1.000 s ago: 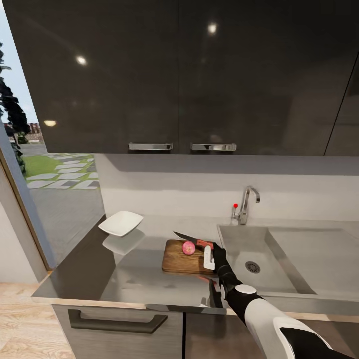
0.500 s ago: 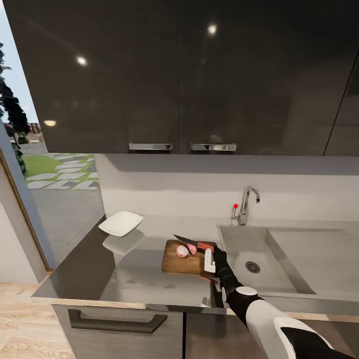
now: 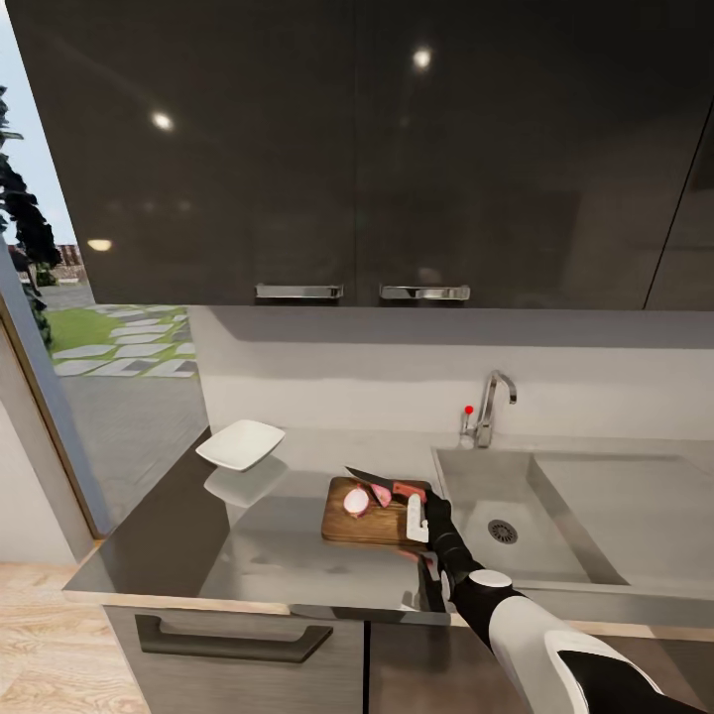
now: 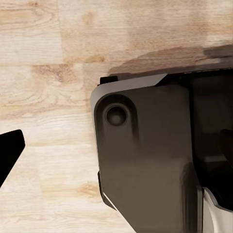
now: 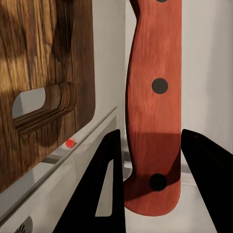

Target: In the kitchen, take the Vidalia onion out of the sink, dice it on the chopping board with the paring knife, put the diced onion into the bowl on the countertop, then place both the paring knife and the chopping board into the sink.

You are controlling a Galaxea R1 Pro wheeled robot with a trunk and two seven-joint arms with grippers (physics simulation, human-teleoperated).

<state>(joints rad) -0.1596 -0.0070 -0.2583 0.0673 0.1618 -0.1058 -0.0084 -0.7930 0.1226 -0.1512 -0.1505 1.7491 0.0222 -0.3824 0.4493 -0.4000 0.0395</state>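
Observation:
The Vidalia onion lies on the chopping board point(image 3: 349, 524) as two pieces: one with a pale cut face point(image 3: 355, 502) and a pinkish one point(image 3: 382, 494) beside it. My right gripper point(image 3: 412, 497) is shut on the red handle of the paring knife point(image 3: 405, 488), whose dark blade points left over the board's far edge. In the right wrist view the red handle point(image 5: 153, 97) stands between the two black fingers point(image 5: 109, 179) of the right gripper point(image 5: 150, 141), with the board's slot handle point(image 5: 46, 104) beside it. The white bowl point(image 3: 240, 443) sits on the countertop point(image 3: 248, 555) at the far left. The sink point(image 3: 575, 555) lies right of the board.
A chrome faucet point(image 3: 491, 402) with a red dot stands behind the sink. Dark wall cabinets point(image 3: 357, 149) hang above the worktop. A window opens at the left. The left wrist view looks down on the wooden floor point(image 4: 48, 58) and a dark part of the robot's body point(image 4: 145, 160).
The onion was whole one second ago; it is now two pieces, and the left piece has rolled further left, cut face showing. The knife dropped slightly toward the board.

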